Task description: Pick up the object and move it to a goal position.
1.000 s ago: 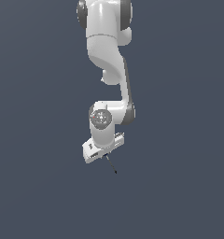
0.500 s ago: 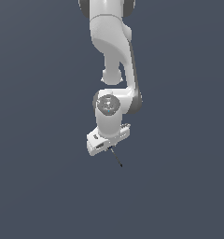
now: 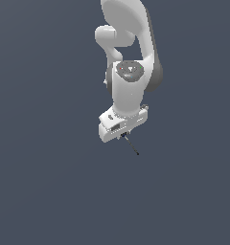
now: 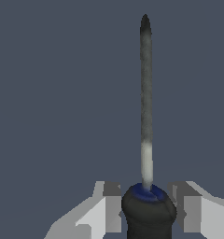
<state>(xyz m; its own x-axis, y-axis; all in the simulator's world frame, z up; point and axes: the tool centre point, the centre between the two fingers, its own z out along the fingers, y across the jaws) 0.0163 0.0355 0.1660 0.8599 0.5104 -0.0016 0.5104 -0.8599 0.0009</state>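
The screwdriver has a black handle, a blue collar and a thin dark metal shaft. In the wrist view its handle sits between my two fingers, which press on it from both sides, and the shaft points straight away from the hand. In the exterior view my gripper hangs under the white arm, and the thin shaft sticks out below it toward the exterior view's right. The handle is hidden by the hand in that view.
A plain dark grey-blue surface fills the background in both views. The white arm rises to the top of the exterior view.
The arm has risen and swung slightly to the exterior view's right, carrying the screwdriver with it. The grip on the screwdriver stays the same.
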